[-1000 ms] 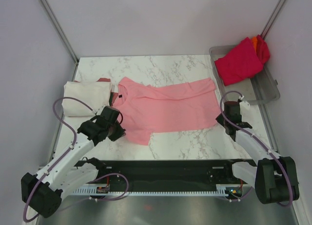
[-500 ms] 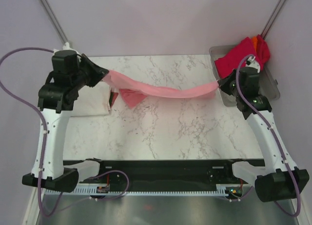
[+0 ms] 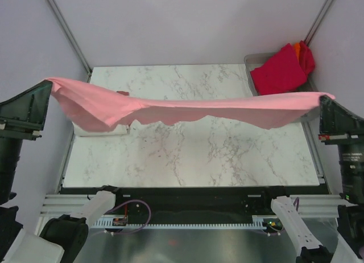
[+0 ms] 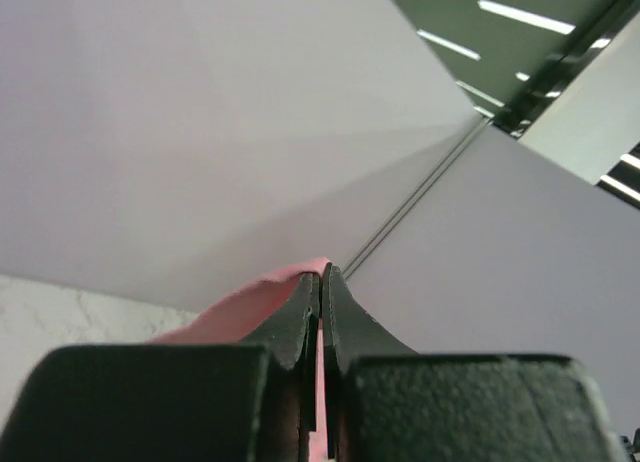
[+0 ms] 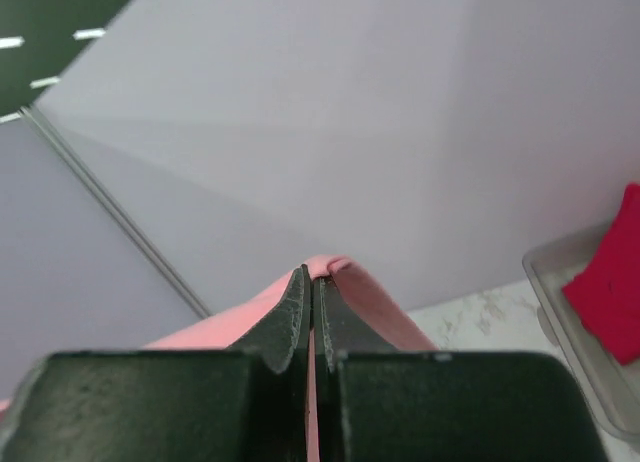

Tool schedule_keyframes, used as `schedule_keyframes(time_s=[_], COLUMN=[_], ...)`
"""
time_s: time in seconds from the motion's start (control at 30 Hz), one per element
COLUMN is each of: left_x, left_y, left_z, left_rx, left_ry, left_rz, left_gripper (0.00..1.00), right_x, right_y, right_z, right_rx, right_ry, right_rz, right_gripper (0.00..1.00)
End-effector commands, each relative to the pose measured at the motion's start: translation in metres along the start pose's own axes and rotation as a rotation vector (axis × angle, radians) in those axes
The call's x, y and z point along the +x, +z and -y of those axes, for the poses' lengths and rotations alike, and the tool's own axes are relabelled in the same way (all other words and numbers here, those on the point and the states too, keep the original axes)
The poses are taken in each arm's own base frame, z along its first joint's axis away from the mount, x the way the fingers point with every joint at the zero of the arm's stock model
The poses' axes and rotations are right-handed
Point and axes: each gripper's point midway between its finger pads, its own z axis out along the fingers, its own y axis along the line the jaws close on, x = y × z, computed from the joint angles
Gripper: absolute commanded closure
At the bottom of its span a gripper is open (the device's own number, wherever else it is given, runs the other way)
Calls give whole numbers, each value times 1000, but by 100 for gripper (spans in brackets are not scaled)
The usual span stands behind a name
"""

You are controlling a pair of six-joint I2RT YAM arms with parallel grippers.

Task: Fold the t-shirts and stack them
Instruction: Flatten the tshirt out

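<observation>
A light pink t-shirt (image 3: 187,109) hangs stretched high above the marble table between both arms. My left gripper (image 3: 48,86) is shut on its left end; in the left wrist view pink cloth (image 4: 250,307) sits pinched between the closed fingertips. My right gripper (image 3: 325,98) is shut on the right end, and pink cloth (image 5: 375,302) folds over its tips. A folded cream-white t-shirt (image 3: 99,129) lies at the table's left, mostly hidden under the hanging shirt. Crimson (image 3: 278,69) and orange (image 3: 297,46) t-shirts are piled in the tray.
A grey translucent tray (image 3: 310,112) stands at the table's back right, partly hidden by the raised shirt. The marble tabletop (image 3: 193,155) lies below the shirt. Pale enclosure walls and metal corner posts (image 3: 65,29) ring the table.
Both arms have swung up and outward, lifting the pink shirt from a low sag over the back of the table to a wide, taut span close to the camera.
</observation>
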Motion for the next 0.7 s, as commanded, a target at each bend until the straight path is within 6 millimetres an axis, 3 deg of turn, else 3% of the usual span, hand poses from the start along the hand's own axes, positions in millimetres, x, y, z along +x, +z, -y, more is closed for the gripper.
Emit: schedule_keyframes(time_s=[0.0, 0.1, 0.2, 0.27, 0.43, 0.5, 0.57, 0.6, 0.63, 0.67], left_x=[-11, -11, 14, 45, 110, 130, 126, 140, 119, 113], left_y=[20, 44, 87, 121, 179, 204, 223, 242, 249, 257], left_z=[7, 2, -25, -56, -127, -139, -133, -143, -126, -121], left_rx=[27, 4, -69, -143, -303, -288, -249, -249, -197, -171], left_ry=[25, -6, -33, -47, -69, -70, -66, -78, -75, -75], left_rz=[38, 48, -20, -95, -207, -258, -258, -297, -252, -239], left_gripper=[98, 98, 98, 98, 98, 98, 98, 98, 98, 98], right_x=[-22, -25, -5, 21, 97, 115, 128, 116, 128, 128], right_y=[-6, 4, 29, 52, 111, 129, 157, 169, 188, 199], right_z=[13, 13, 25, 44, 90, 99, 101, 89, 95, 91], right_rx=[102, 123, 166, 224, 339, 364, 367, 337, 345, 332], right_ry=[-6, 1, 21, 32, 38, 44, 46, 62, 61, 66], right_rz=[73, 72, 17, -38, -190, -234, -280, -255, -286, -288], right_gripper=[100, 100, 100, 100, 100, 100, 100, 100, 100, 100])
